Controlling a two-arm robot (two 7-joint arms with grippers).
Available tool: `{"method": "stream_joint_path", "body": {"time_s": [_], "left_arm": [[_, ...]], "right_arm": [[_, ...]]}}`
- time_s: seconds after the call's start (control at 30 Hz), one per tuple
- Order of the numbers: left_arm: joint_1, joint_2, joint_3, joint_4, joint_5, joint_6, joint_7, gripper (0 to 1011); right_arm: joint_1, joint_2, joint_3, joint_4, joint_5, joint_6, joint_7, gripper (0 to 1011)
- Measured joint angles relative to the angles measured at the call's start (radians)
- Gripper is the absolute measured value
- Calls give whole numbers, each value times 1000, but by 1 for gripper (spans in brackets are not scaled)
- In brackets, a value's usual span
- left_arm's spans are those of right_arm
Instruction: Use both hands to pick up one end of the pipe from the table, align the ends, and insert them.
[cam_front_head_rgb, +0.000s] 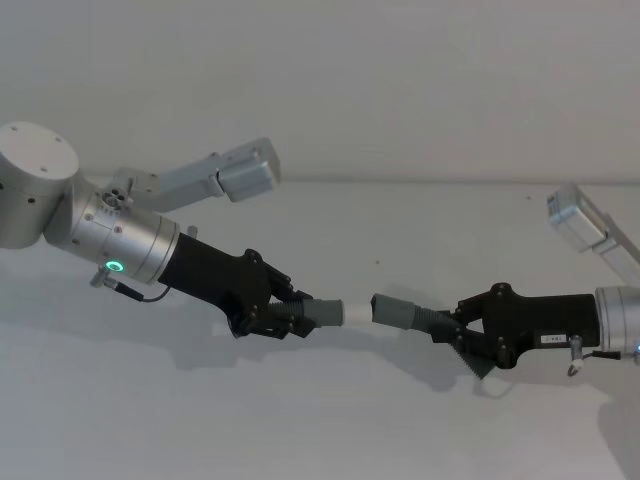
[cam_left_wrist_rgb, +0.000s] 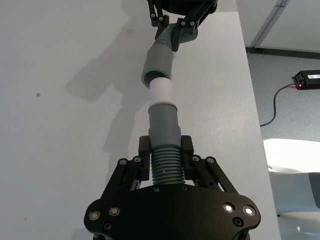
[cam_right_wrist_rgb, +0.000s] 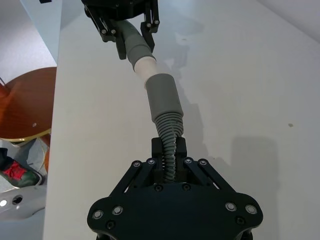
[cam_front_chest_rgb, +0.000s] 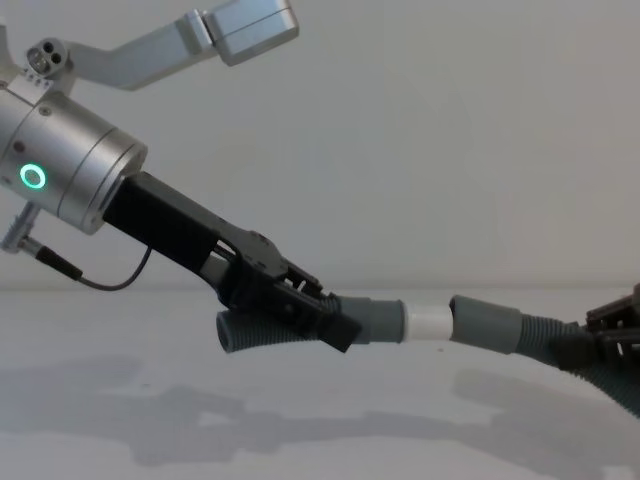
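Note:
Both pipe pieces hang above the white table (cam_front_head_rgb: 300, 420). My left gripper (cam_front_head_rgb: 303, 316) is shut on the ribbed body of the left pipe piece (cam_left_wrist_rgb: 165, 162), whose grey cuff (cam_front_chest_rgb: 375, 320) carries a white spigot (cam_front_chest_rgb: 428, 322) pointing right. My right gripper (cam_front_head_rgb: 442, 328) is shut on the ribbed body of the right pipe piece (cam_right_wrist_rgb: 170, 145). Its grey cuff (cam_front_head_rgb: 395, 310) faces the spigot. The two ends stand nearly in line, and the spigot's tip (cam_left_wrist_rgb: 161, 90) meets the mouth of the right cuff (cam_left_wrist_rgb: 159, 65). I cannot tell whether it has gone in.
The table's edge runs close by in both wrist views. Beyond it are grey floor with a black box and cable (cam_left_wrist_rgb: 307, 79), and a round wooden surface (cam_right_wrist_rgb: 25, 105). Grey camera housings (cam_front_head_rgb: 245, 170) stick up from both wrists.

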Motion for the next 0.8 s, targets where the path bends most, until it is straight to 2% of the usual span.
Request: {"method": "stream_joint_path", "body": {"time_s": [0.8], "left_arm": [[-18,16,26,-5,-14,1,-13,342]], "right_arm": [[22,0,-20,33,-7,-26,-18,123]]}}
